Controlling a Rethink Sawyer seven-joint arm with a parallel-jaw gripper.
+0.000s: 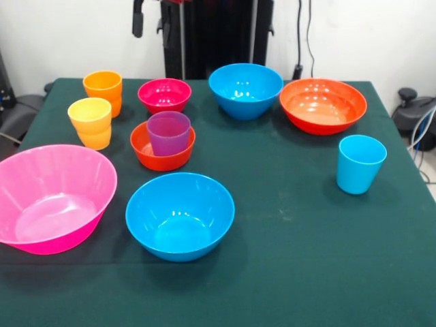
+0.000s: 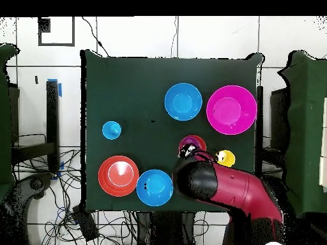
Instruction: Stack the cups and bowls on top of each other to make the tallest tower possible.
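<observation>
The purple cup (image 1: 168, 131) stands upright inside the small orange-red bowl (image 1: 158, 156) at the table's middle left. The small magenta bowl (image 1: 164, 95) sits apart behind them on the cloth. The orange cup (image 1: 103, 88) and yellow cup (image 1: 90, 121) stand at the far left, and the light blue cup (image 1: 360, 163) stands at the right. In the overhead view the arm hangs over the purple cup (image 2: 192, 141), with the gripper (image 2: 186, 152) just above it. The arm hides the magenta bowl and orange cup there. The front view shows the gripper's fingers at the top.
Blue bowls sit at the near middle (image 1: 180, 214) and the far middle (image 1: 245, 88). The wide orange bowl (image 1: 323, 105) is at the far right. The big pink bowl (image 1: 51, 197) is at the near left. The robot's pedestal (image 1: 204, 34) stands behind the table.
</observation>
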